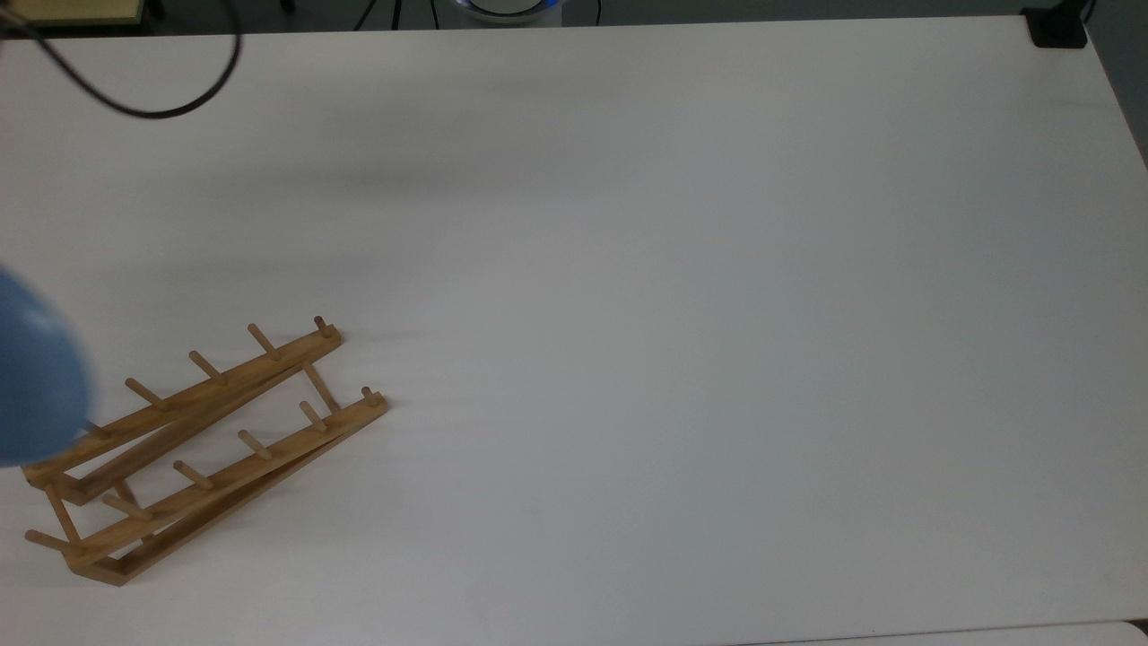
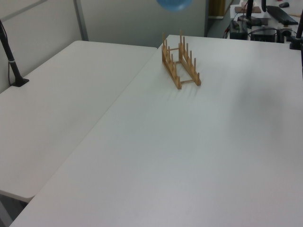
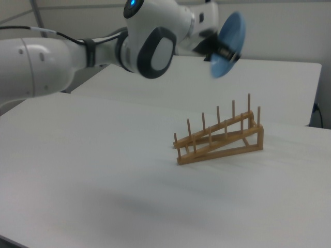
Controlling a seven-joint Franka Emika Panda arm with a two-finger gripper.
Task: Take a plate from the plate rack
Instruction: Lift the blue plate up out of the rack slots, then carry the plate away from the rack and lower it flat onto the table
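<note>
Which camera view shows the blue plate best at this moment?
The right view: the plate hangs whole above the plate rack, held by the gripper. The top view and left view cut it at their edges.
</note>
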